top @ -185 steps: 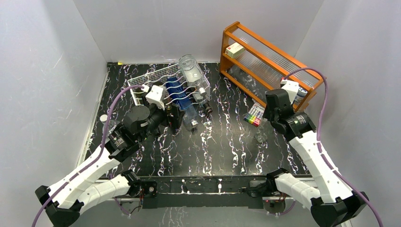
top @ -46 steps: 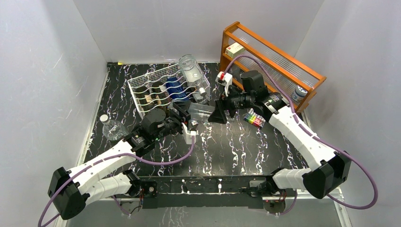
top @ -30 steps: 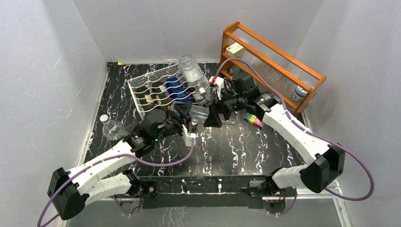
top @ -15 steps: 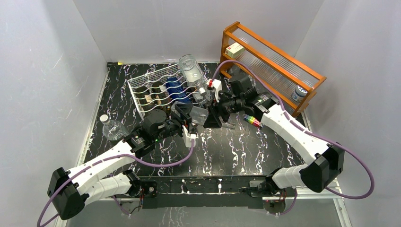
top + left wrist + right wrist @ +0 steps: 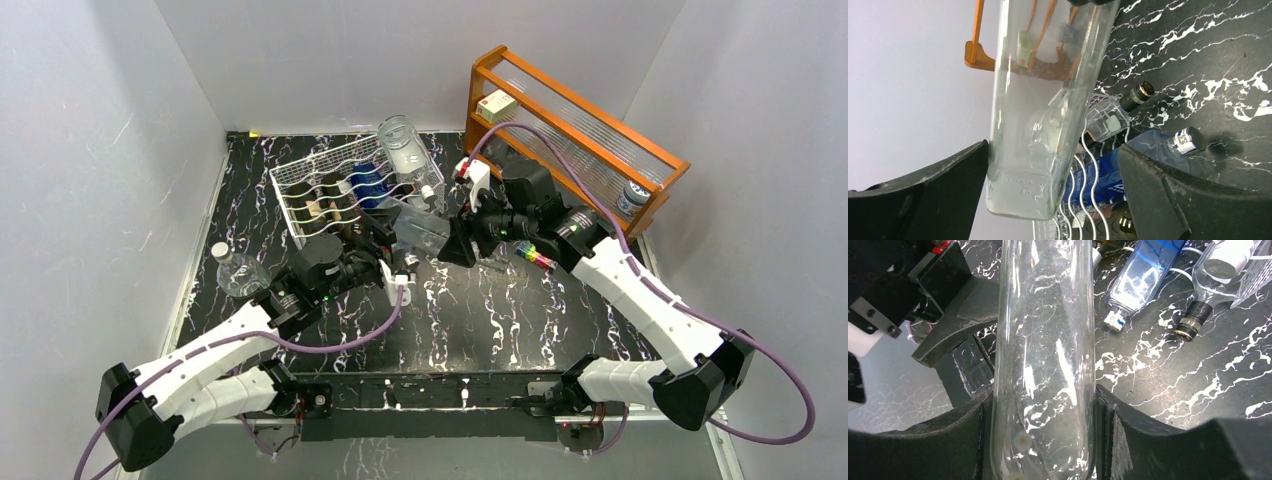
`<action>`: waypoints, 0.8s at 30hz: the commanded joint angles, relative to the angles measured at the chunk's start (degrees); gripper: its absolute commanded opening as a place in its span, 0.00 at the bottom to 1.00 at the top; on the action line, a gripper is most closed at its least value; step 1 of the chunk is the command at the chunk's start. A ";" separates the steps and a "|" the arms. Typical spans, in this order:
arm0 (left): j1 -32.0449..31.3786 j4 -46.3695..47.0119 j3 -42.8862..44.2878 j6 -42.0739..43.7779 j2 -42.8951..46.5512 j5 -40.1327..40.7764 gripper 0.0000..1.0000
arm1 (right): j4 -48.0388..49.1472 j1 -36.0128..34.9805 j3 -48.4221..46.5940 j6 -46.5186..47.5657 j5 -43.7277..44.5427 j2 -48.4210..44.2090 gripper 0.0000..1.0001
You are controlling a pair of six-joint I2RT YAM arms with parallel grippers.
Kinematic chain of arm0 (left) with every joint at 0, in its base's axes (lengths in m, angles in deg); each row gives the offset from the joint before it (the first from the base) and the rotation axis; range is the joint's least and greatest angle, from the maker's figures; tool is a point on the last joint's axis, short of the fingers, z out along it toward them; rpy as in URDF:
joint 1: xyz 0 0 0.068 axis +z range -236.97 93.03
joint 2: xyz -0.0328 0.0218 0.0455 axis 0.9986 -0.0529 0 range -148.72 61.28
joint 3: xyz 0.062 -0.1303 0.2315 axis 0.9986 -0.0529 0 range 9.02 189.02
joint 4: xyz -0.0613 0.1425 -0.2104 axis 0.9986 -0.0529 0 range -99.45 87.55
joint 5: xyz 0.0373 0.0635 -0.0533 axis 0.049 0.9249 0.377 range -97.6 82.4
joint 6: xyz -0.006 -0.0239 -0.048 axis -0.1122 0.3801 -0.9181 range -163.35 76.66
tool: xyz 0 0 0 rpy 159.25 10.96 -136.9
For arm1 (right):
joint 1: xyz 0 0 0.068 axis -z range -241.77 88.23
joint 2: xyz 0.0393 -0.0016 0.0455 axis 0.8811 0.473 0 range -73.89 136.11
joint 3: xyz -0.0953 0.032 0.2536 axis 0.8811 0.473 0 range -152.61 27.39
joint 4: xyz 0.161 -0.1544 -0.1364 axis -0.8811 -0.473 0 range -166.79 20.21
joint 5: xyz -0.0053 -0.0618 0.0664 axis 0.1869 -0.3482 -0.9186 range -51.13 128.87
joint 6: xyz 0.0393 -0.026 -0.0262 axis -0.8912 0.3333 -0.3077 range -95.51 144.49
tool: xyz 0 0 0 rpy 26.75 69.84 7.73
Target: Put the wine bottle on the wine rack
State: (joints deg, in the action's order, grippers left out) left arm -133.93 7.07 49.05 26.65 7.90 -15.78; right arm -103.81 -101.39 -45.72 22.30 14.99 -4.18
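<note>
Above marbled black tabletop (image 5: 480, 320), just before white wire wine rack (image 5: 310, 185): clear glass wine bottle (image 5: 1045, 365), clamped mid-body by right pincer (image 5: 1044, 410). Left pincer (image 5: 1053, 175) spread wide astride base end. Likely heavy, rigid, slick, breakable; take hold mid-body, firmly.

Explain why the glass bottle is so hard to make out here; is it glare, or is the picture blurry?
Mostly glare and transparency, not blur. Right wrist view: white glare streaks run down the wine bottle, and the marbled table shows through it. Left wrist view: the orange shelf looks warped through the glass. Top view: the bottle nearly melts into the table.
</note>
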 commanded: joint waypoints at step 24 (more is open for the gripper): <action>0.05 -12.89 21.52 -62.27 14.33 24.56 0.98 | 29.34 -3.69 -2.10 -16.47 19.09 10.91 0.00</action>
State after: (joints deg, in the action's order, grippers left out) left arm -133.93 -1.98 66.60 -27.60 20.53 3.56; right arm -87.85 -102.37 -43.94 9.18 29.83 3.99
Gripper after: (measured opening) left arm 0.981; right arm 0.666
